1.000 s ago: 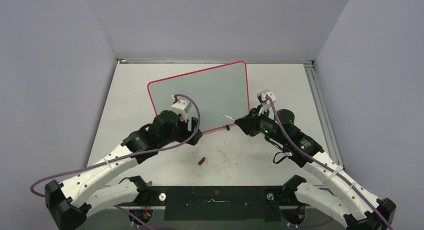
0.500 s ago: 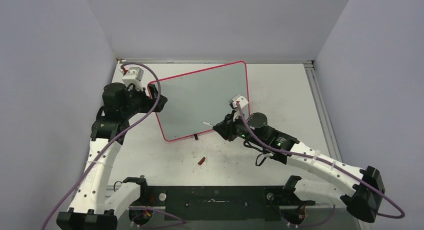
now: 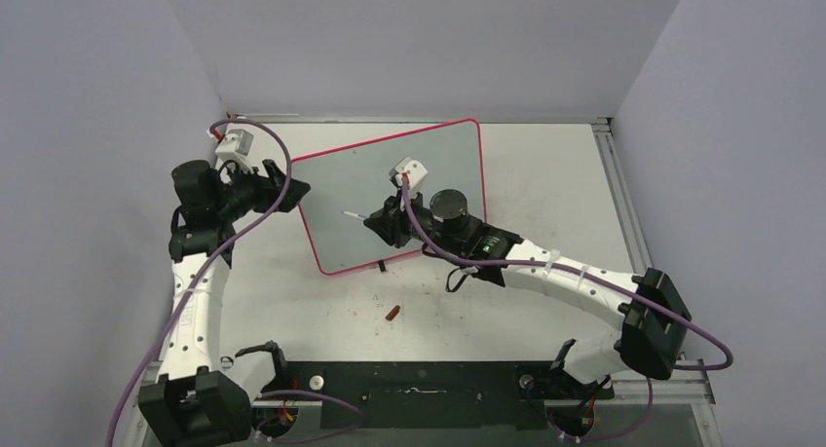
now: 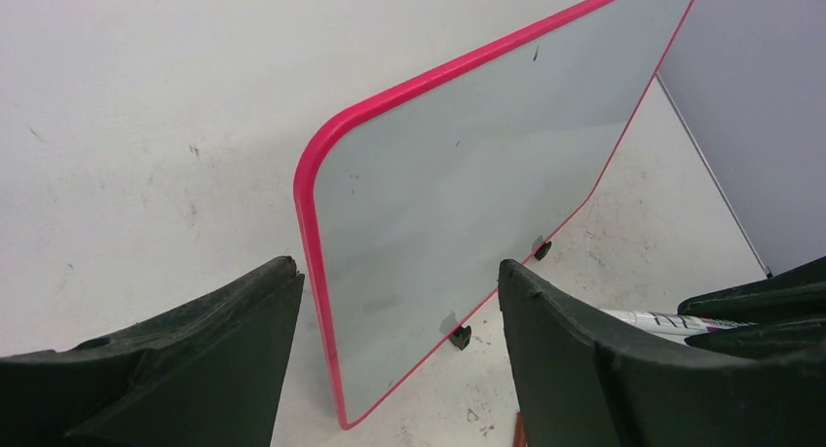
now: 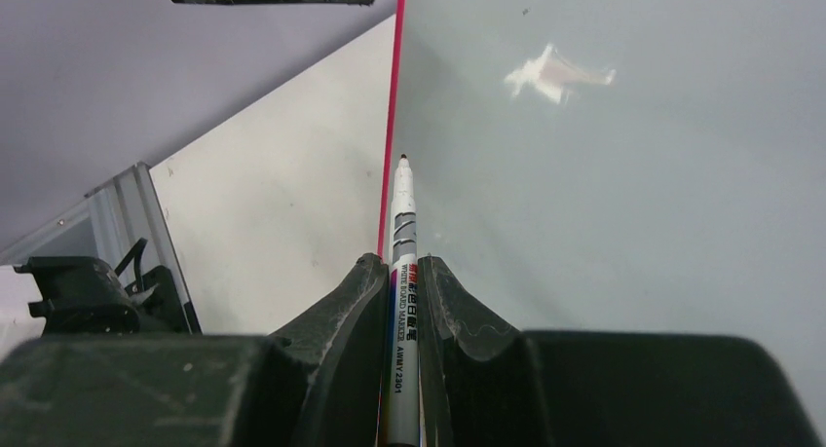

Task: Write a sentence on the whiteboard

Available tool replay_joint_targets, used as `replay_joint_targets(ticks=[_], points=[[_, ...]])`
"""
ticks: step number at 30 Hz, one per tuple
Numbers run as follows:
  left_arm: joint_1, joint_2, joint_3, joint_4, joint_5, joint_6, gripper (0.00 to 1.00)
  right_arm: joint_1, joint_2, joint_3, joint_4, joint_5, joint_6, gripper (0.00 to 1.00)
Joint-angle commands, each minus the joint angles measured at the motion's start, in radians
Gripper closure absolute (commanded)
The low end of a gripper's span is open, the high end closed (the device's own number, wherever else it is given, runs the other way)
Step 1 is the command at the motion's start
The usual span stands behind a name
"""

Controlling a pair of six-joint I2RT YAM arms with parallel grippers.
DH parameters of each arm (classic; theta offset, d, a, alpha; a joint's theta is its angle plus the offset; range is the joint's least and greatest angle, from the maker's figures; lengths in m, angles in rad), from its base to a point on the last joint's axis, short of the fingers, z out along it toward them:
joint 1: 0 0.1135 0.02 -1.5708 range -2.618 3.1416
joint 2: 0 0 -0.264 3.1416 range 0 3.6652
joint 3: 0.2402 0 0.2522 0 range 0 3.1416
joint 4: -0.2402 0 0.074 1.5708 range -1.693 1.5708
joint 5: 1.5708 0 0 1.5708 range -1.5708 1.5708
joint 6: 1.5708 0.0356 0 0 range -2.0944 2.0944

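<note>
My right pincer point(image 5: 399, 272) is clamped on a white whiteboard marker point(image 5: 401, 208), its tip close to the pale grey, pink-rimmed whiteboard point(image 3: 419, 165) standing on the white surface point(image 3: 545, 174). My left pincer point(image 4: 397, 272) sits with fingers apart at the board's left edge.

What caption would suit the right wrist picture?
Right gripper holds an uncapped marker, tip pointed toward the pink-rimmed whiteboard.

The pale, scuffed bench point(image 3: 545, 174) carries a whiteboard point(image 3: 341, 179) with a pink-red rim, standing on edge toward the back left on two small black feet point(image 4: 459, 337). A small red-brown piece point(image 3: 393, 313) lies alone in front of it, well apart from it, among faint reddish smudges point(image 3: 429, 296).
</note>
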Motion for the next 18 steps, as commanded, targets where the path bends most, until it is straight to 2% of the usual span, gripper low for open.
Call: replay_joint_targets(ticks=[1,10,14,18], points=[[0.042,0.063,0.002,0.161,0.153,0.015,0.31,0.005,0.066,0.099,0.089,-0.036,-0.037,0.95],[0.081,0.156,-0.006,0.333,0.256,-0.049,0.46,0.016,0.181,0.212,0.1,-0.017,-0.083,0.95],[0.08,0.185,-0.026,0.408,0.287,-0.077,0.58,0.033,0.22,0.256,0.092,0.017,-0.123,0.95],[0.082,0.191,-0.027,0.396,0.282,-0.06,0.68,0.045,0.255,0.295,0.086,0.04,-0.15,0.95]])
